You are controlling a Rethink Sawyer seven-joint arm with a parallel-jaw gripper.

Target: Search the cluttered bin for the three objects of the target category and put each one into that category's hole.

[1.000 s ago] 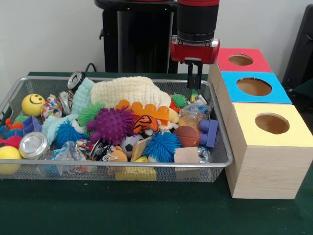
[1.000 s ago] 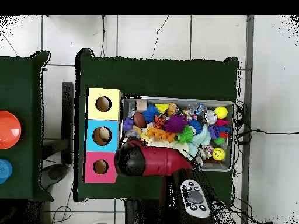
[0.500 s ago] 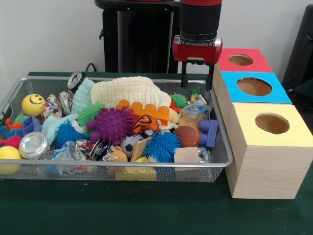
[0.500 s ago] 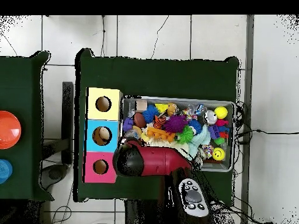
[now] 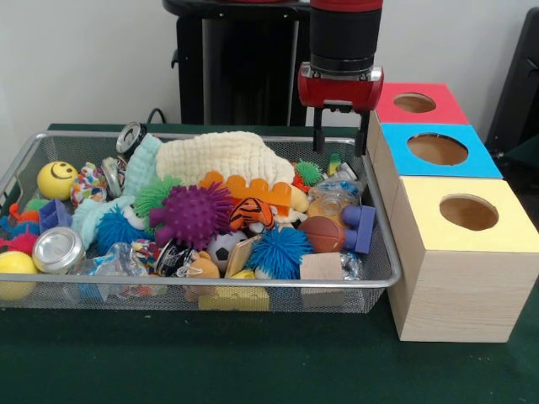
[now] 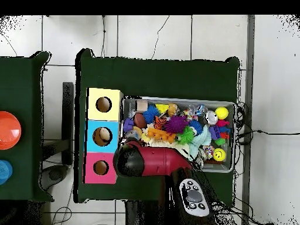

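Wire-mesh bin (image 5: 25,160) sits on the green bench (image 5: 253,362), packed with mixed toys. The hand (image 5: 339,139) hangs above the bin's far right corner, fingers spread and empty. Just right of the bin, three boxes stand in a row: red box (image 5: 425,114) farthest, blue box (image 5: 472,160) in the middle, yellow box (image 5: 421,202) nearest, each with a round hole on top.
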